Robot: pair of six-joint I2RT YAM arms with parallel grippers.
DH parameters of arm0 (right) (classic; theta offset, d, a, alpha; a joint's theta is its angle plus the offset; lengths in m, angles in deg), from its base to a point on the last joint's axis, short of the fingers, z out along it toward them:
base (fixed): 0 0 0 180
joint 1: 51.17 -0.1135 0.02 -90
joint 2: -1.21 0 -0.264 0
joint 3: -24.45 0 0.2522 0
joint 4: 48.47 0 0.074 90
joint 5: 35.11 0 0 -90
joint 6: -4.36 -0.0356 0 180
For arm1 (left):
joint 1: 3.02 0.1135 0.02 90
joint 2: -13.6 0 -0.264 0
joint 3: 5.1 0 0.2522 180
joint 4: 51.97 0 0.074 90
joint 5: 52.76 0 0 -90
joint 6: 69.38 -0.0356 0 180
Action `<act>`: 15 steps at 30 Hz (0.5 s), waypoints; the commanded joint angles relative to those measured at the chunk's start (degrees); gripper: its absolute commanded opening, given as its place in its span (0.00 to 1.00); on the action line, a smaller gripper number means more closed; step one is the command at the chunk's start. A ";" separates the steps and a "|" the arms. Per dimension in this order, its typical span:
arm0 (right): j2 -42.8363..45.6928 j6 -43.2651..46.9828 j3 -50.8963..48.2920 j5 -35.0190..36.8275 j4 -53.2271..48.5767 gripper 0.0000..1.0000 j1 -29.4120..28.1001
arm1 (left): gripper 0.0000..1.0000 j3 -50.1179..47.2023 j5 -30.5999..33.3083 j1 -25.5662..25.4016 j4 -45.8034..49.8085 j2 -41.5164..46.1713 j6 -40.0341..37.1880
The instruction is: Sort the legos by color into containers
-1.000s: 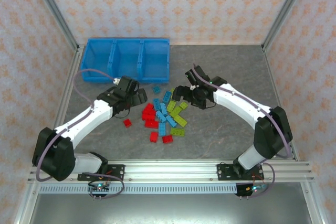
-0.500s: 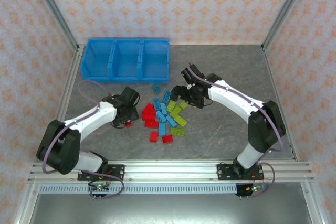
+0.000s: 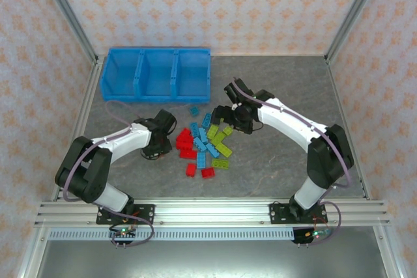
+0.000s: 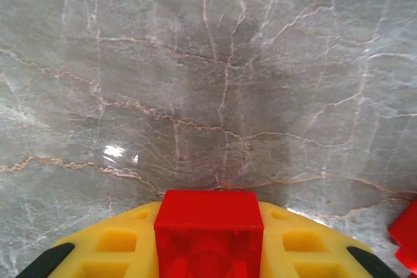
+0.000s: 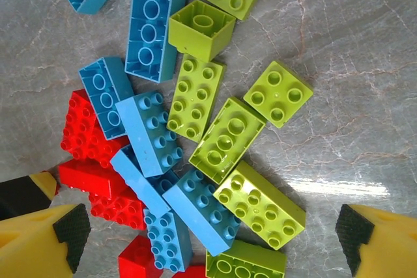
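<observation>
Left wrist: left end effector (image 4: 208,260) clamps red lego (image 4: 208,222) over bare table (image 4: 208,63); right end effector (image 5: 214,232) spread.

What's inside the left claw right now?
A red brick sits inside the left claw, flanked closely by the yellow fingers on both sides. The fingers cover the brick's side faces and its lower part runs out of the picture, so how deep the grip goes cannot be seen.

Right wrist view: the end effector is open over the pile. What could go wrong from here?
The right end effector hangs open above lime bricks that touch light blue bricks, so closing may catch two colours or scatter neighbours. The left end effector clasps a red brick low over the table; it might slip before the bin.
</observation>
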 commanded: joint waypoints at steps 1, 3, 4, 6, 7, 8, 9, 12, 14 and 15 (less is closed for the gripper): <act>2.52 0.14 2.20 1.17 -0.76 0.99 -0.48 | 0.21 5.32 4.46 3.33 3.05 6.66 -2.41; 3.45 0.27 2.43 1.74 0.25 0.99 -0.45 | 0.21 8.57 6.30 8.26 2.29 9.41 -4.45; 3.61 0.23 2.51 2.09 0.52 0.99 -0.49 | 0.21 10.70 7.33 10.98 1.59 10.06 -5.43; 3.25 0.44 3.17 2.40 0.27 0.99 -0.45 | 0.20 16.00 10.34 14.86 0.30 9.00 -7.46; 3.07 0.32 3.47 2.31 -0.07 0.99 -0.49 | 0.19 19.29 11.88 16.68 -0.11 7.47 -8.44; 2.90 0.19 3.57 2.14 -0.24 0.99 -0.44 | 0.19 22.14 12.86 18.15 -0.58 5.64 -9.15; 2.91 -0.32 3.45 1.84 -0.14 0.99 -0.52 | 0.19 25.50 13.61 19.72 -1.08 3.21 -9.79; 3.87 -1.82 2.61 0.99 1.03 0.99 -0.77 | 0.18 34.43 14.02 23.99 -2.01 -5.58 -9.50; 5.05 -2.32 1.95 1.14 1.39 0.99 -1.10 | 0.17 40.72 10.71 26.89 -1.61 -12.12 -8.67; 5.59 -2.43 1.67 1.39 1.45 0.99 -1.06 | 0.17 43.73 8.94 28.04 -1.61 -15.31 -8.73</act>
